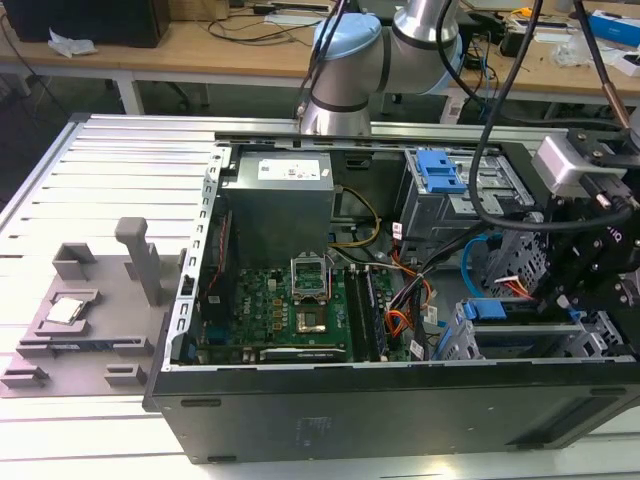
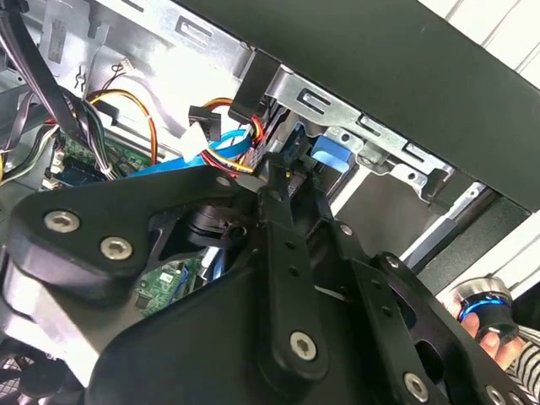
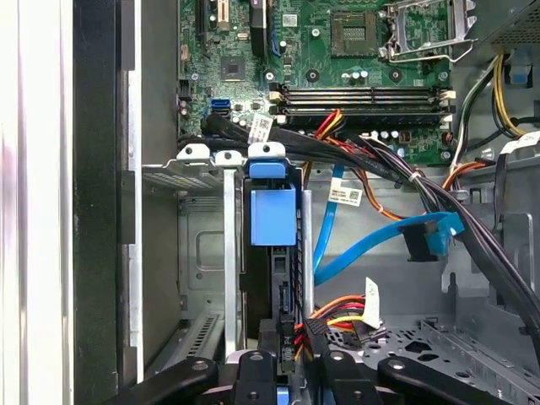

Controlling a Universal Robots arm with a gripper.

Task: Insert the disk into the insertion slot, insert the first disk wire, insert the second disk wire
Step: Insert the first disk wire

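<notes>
The disk (image 3: 272, 216) is being held on edge inside the insertion slot (image 3: 202, 253), its bright blue caddy facing the first wrist view, with the perforated silver wall of the cage standing just beside it. In the exterior view the same blue caddy (image 1: 487, 309) is being shown at the mouth of the cage (image 1: 462, 340), in the case's near corner at the exterior view's right. The first disk wire (image 3: 342, 310) is being led in from the side as a bundle of orange, red and yellow leads, and its small dark plug is yet to be pinched at the disk's edge by the gripper (image 3: 287, 359), whose fingers are part open (in the second wrist view the tips of the gripper (image 2: 277, 181) are showing just beside the caddy's blue tab). The second disk wire (image 3: 371, 245) is being left loose, looping over the cage floor with its blue plug hanging apart from the disk. Beyond the cage, the green motherboard (image 3: 337, 51) is being framed by the open computer case (image 1: 400, 410).
</notes>
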